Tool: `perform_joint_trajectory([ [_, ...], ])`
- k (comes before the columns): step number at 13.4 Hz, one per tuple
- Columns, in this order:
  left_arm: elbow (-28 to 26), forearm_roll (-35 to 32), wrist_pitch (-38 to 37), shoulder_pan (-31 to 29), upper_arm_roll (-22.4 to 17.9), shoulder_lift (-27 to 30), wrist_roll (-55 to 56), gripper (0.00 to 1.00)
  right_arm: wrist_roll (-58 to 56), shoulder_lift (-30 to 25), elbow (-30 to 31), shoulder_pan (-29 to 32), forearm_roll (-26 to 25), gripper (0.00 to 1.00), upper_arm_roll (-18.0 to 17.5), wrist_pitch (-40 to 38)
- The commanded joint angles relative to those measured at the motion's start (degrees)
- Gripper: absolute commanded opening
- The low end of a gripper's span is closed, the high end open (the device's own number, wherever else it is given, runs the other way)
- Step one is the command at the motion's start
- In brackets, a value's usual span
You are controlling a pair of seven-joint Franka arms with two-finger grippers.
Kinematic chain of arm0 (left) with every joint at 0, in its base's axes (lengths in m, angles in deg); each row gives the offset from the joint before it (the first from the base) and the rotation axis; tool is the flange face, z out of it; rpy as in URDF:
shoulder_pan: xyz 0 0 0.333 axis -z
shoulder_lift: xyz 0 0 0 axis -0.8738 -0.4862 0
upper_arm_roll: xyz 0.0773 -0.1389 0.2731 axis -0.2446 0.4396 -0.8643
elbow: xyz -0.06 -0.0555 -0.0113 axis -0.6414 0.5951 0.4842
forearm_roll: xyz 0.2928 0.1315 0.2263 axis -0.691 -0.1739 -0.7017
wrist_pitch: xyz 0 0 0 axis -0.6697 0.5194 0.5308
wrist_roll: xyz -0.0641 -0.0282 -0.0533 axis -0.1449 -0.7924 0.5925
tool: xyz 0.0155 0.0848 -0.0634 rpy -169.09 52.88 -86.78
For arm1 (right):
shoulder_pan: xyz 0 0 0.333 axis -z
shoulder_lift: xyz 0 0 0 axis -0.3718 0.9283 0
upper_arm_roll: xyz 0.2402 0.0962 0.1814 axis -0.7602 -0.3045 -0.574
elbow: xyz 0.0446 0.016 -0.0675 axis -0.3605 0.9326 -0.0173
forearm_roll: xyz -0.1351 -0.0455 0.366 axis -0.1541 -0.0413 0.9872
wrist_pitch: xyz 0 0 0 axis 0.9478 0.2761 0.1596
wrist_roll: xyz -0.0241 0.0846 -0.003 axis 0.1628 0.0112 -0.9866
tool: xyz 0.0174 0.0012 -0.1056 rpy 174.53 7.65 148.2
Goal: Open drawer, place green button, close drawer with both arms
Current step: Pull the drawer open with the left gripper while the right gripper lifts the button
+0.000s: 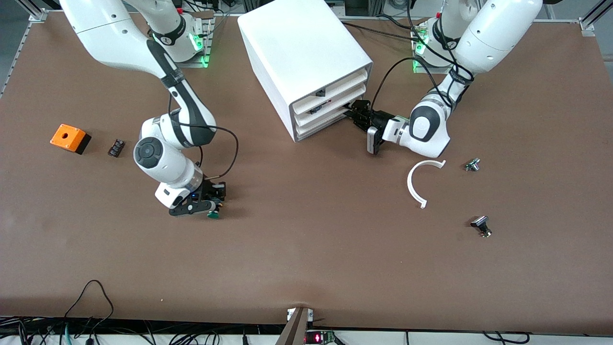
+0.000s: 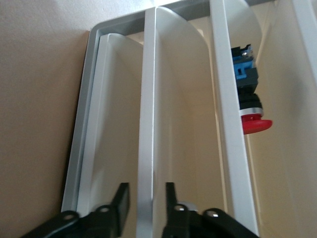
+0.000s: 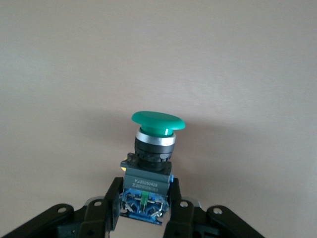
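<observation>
The right arm's black two-finger gripper (image 3: 144, 208) sits low at the brown table (image 1: 306, 249), toward the right arm's end, clenched on the small green-capped push button (image 3: 151, 163). Its fingers (image 3: 111, 203) press the black-and-blue body from both sides while the round green cap juts out past the fingertips, close above the tabletop.

At the large white four-drawer cabinet (image 1: 301, 57), the left arm's black gripper (image 2: 143, 206) is at the front of the second-lowest, plain-fronted white drawer (image 1: 320, 125), its jaws straddling a thin white front edge (image 2: 147, 148) with a slight gap showing on either side.

A red-capped button (image 2: 252, 116) lies inside one cabinet compartment. An orange box with a hole (image 1: 70, 138) rests toward the right arm's end.
</observation>
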Motion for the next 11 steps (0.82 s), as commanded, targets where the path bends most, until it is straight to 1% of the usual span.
perform_joint_trajectory([
  [1,-1.05,1.84,0.97,0.24,-0.03,0.46,-2.78,0.0,3.66,0.81,-5.31,-1.88,0.34,0.0,0.22,-4.43],
  [4,-0.17,1.4,0.88,-0.28,-0.12,0.1,-2.95,0.0,7.09,0.89,-9.27,-3.91,0.78,0.0,0.22,-7.07],
  [6,2.28,0.96,0.7,-1.95,-0.21,0.1,-2.87,0.0,9.03,1.51,-12.17,-5.4,0.78,0.0,0.22,-9.7],
  [8,4.39,0.87,0.7,-3.35,-0.64,0.02,-2.87,0.0,11.49,2.91,-16.47,-6.98,0.51,0.0,0.22,-12.25],
  [11,6.68,-0.97,0.7,-4.94,-0.73,-0.25,-2.87,0.0,14.65,4.41,-21.57,-9.18,0.51,0.0,0.31,-14.19],
])
